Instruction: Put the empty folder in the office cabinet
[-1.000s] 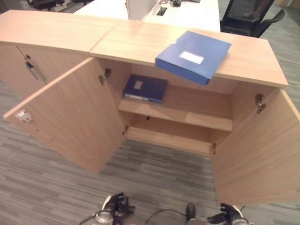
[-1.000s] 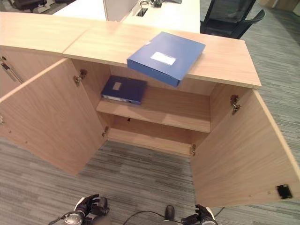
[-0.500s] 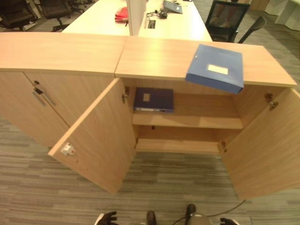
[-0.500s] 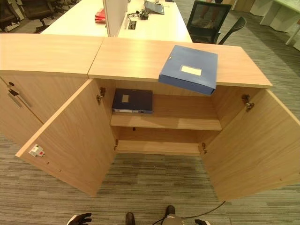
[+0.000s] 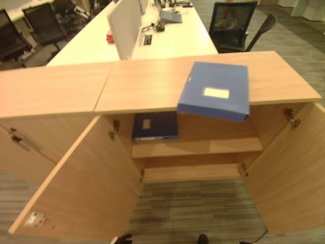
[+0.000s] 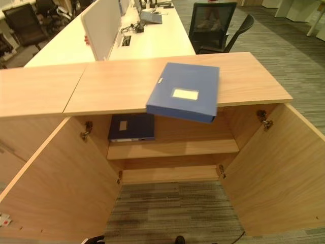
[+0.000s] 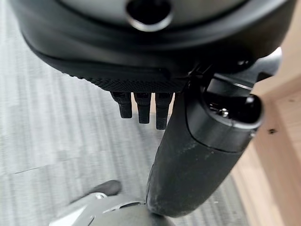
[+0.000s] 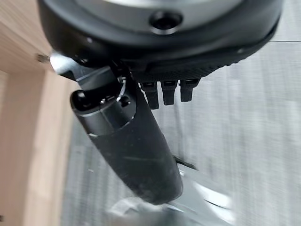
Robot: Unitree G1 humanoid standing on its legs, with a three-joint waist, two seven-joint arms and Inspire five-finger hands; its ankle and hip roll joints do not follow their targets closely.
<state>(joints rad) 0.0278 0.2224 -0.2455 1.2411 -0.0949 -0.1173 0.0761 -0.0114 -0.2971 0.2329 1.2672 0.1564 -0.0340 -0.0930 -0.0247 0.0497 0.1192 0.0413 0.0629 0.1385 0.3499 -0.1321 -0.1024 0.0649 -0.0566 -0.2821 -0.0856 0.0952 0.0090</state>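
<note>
Blue folder (image 5: pixel 216 91) overhanging open cabinet (image 5: pixel 152 84) top, grey carpet (image 6: pixel 167 208); both hands empty, fingers relaxed

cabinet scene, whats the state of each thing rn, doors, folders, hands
cabinet doors: both swung open
blue folder: flat on the cabinet top, front edge overhanging
dark folder: lying flat on the upper shelf
left hand: open, holding nothing
right hand: open, holding nothing

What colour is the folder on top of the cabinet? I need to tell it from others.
Blue, with a pale label; the folder shows best in the right eye view.
</note>
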